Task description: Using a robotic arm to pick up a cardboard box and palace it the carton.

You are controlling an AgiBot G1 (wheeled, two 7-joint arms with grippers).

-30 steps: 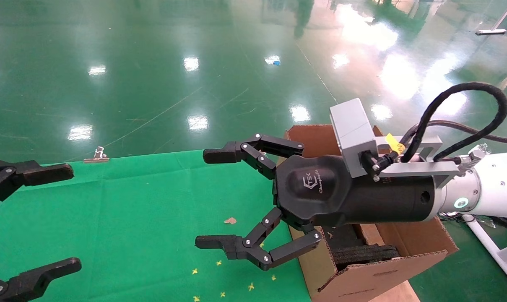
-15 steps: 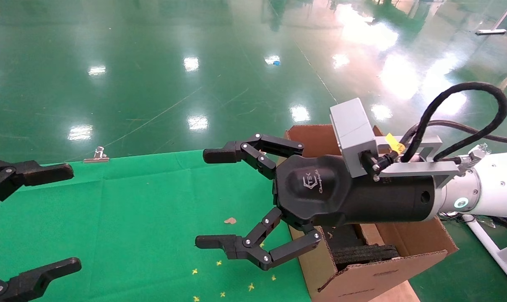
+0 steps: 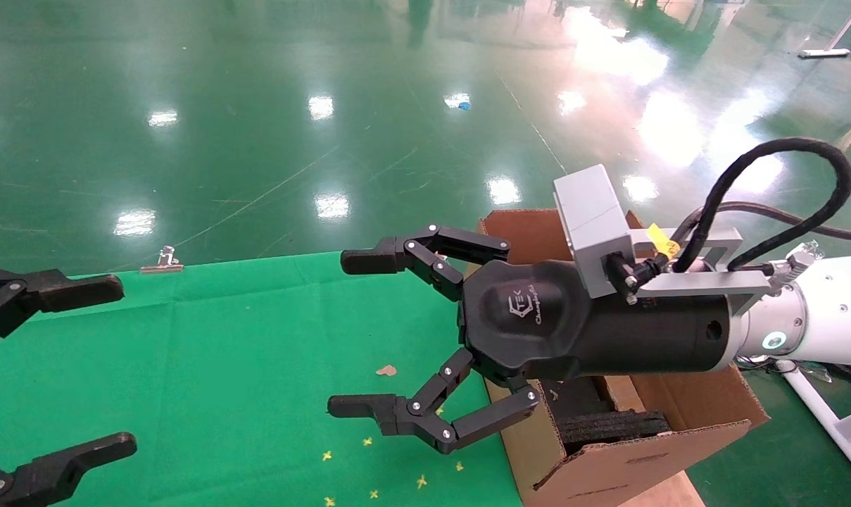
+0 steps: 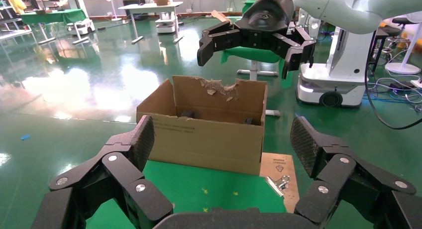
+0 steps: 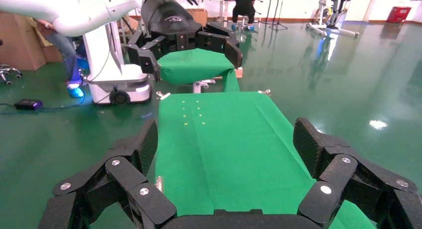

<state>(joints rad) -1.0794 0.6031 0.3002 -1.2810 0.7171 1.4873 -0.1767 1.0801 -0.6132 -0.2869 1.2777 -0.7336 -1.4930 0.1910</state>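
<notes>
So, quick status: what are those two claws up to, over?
Right gripper open, empty, above cloth beside carton. Left gripper open, empty, at table's left. Small box not in view.

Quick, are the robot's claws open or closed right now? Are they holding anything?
Left end effector: open, holding nothing, above the green cloth.
Right end effector: open, holding nothing, beside the carton.

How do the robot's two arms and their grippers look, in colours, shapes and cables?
The right gripper has a glossy black body with a white logo and linked black fingers. Behind it sit a grey box, a looping black cable and a white arm with a teal ring. The left gripper shows only black fingers.
</notes>
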